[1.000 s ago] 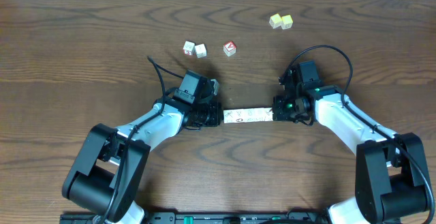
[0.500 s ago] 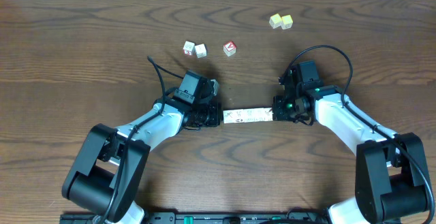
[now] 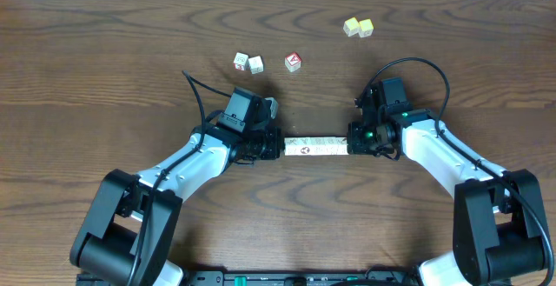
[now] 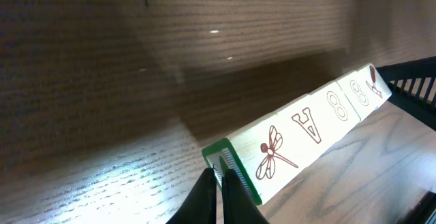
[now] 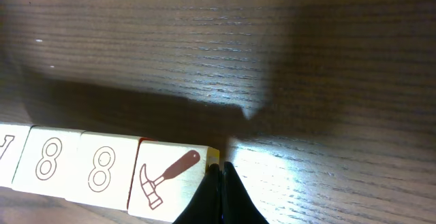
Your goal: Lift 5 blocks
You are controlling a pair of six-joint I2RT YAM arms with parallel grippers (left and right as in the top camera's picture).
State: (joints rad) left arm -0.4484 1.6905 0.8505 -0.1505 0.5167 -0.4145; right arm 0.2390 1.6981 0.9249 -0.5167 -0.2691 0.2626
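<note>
While both arms are bent inward over the dark wooden counter, five blocks are pinched end to end into one straight row between the two claws. The left claw is closed completely, its fingers pressed together and set against the green-edged end face of the row; nothing is gripped between the fingers themselves. The right claw is closed just as tightly and is pushed against the opposite end, at the block printed with a hammer. On the printed faces a dragonfly, a letter A, two figure eights and the hammer can be read, from the left claw's end to the right's. In the left wrist view a shadow is cast on the wood apart from the row, so the row appears to be held clear of the counter. Farther back, well apart from the row, two small pale cubes are seen side by side, a red-faced cube near them, and two pale yellow cubes touching each other.
</note>
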